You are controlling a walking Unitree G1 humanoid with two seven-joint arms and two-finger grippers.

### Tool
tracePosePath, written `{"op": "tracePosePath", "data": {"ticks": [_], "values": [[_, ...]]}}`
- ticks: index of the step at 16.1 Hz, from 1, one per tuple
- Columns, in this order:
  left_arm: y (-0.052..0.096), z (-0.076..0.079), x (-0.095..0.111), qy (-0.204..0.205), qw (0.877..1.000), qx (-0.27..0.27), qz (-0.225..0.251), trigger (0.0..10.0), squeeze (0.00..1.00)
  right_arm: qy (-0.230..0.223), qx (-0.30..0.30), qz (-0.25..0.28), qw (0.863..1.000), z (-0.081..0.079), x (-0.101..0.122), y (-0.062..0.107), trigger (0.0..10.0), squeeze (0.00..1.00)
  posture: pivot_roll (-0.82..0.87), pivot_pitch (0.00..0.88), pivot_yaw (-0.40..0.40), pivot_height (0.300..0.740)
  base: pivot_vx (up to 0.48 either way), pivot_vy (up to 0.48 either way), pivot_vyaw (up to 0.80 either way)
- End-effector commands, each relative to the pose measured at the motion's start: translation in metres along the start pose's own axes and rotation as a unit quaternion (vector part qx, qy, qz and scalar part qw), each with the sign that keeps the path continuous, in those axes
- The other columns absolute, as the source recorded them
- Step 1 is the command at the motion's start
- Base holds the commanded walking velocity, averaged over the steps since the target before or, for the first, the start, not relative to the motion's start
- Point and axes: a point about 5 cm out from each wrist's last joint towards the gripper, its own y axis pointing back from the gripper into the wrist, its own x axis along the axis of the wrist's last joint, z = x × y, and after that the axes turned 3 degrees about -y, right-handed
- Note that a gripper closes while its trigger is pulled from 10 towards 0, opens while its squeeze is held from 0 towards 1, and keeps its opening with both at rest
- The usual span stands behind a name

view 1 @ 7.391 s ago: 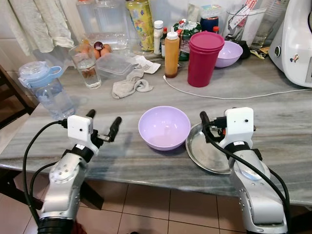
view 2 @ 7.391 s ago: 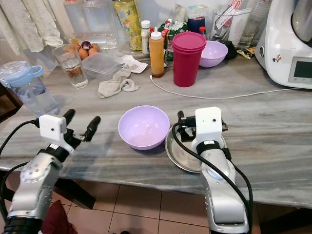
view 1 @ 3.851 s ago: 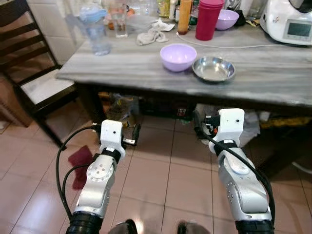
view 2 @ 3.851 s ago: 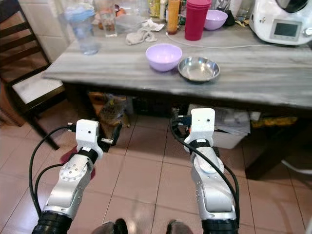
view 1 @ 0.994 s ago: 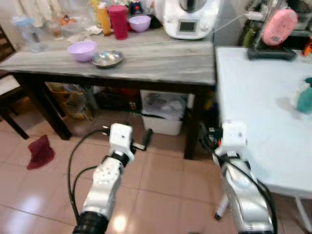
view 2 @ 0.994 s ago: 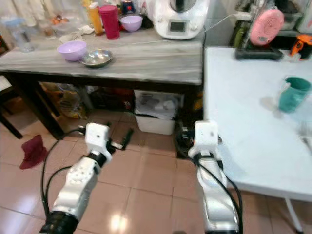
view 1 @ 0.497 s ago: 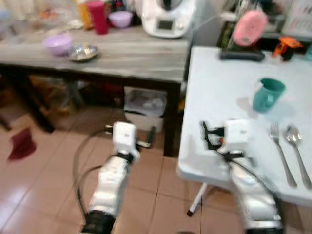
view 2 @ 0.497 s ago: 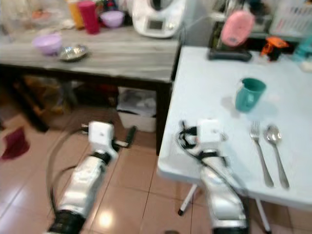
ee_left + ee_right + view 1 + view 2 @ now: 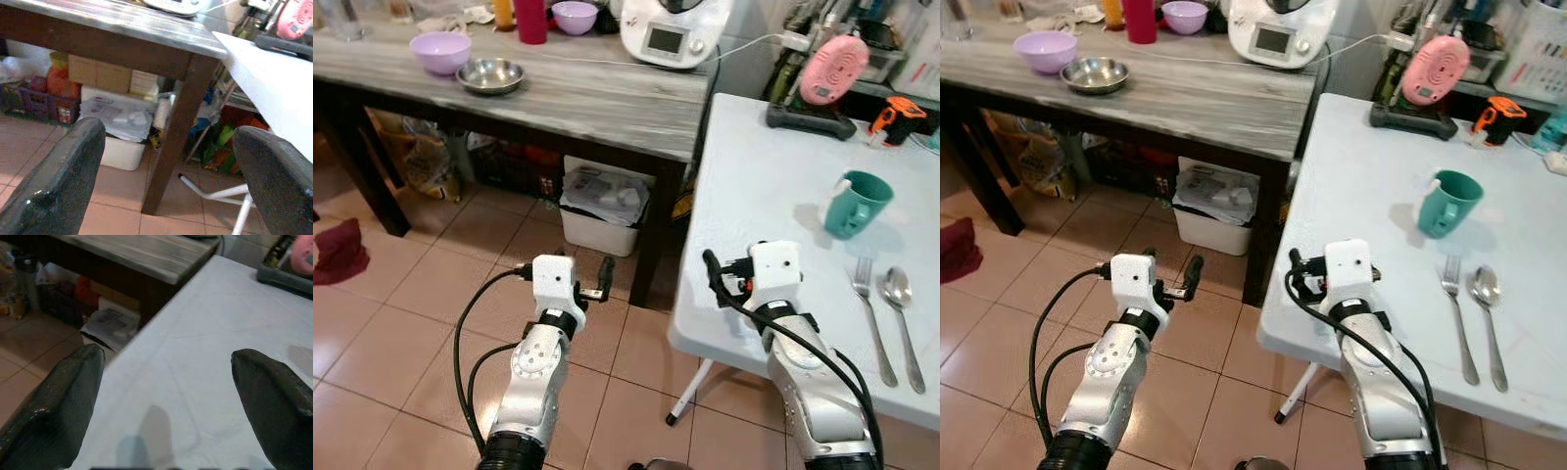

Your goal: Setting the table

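A white table (image 9: 773,186) stands to my right with a teal mug (image 9: 857,204), a fork (image 9: 871,313) and a spoon (image 9: 901,313) on it. Far to the left, a purple bowl (image 9: 440,51) and a steel bowl (image 9: 489,74) sit side by side on the grey table (image 9: 597,98). My right gripper (image 9: 724,266) is open and empty, held just over the white table's near corner. Out over the tiled floor, my left gripper (image 9: 587,269) is open, empty and pointed toward the grey table's leg.
A white kitchen appliance (image 9: 675,29), a red cup (image 9: 530,18) and a second purple bowl (image 9: 573,14) stand at the grey table's back. A white bin (image 9: 599,211) sits beneath it. A pink device (image 9: 832,69) is at the white table's far edge. A red cloth (image 9: 337,262) lies on the floor.
The camera has backed off from the grey table and swung right, bringing the white table with mug and cutlery into view. Both grippers stay open and empty; the right now reaches over the white table's corner.
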Motion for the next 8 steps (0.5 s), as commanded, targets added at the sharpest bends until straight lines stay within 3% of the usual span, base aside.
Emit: {"op": "tracePosePath", "data": {"ticks": [1,4,6,8], "values": [[0.0004,0.0017,0.0002,0.0,1.0,-0.001,0.002,10.0,0.0,0.0,0.001,0.003,1.0,0.0021,0.0037,-0.0019,10.0,0.0,-0.26,0.083,-0.126,0.74,0.0,0.0,0.0],[-0.0012,0.0011,0.0029,-0.007,1.0,-0.005,0.007,10.0,0.0,0.0,-0.006,0.013,1.0,0.0029,0.0073,-0.0059,10.0,0.0,-0.26,0.075,-0.092,0.74,0.0,0.0,0.0],[-0.0052,0.0009,0.0048,-0.014,1.0,-0.015,0.006,10.0,0.0,-0.006,-0.02,0.021,1.0,0.005,0.009,-0.0069,10.0,0.0,-0.27,0.066,-0.058,0.74,0.0,0.0,-0.47],[-0.0077,0.0015,0.0063,-0.016,1.0,-0.023,0.007,10.0,0.0,-0.01,-0.028,0.025,0.999,0.0057,0.0089,-0.0063,10.0,0.0,-0.28,0.059,-0.04,0.74,0.0,0.0,0.0]]}}
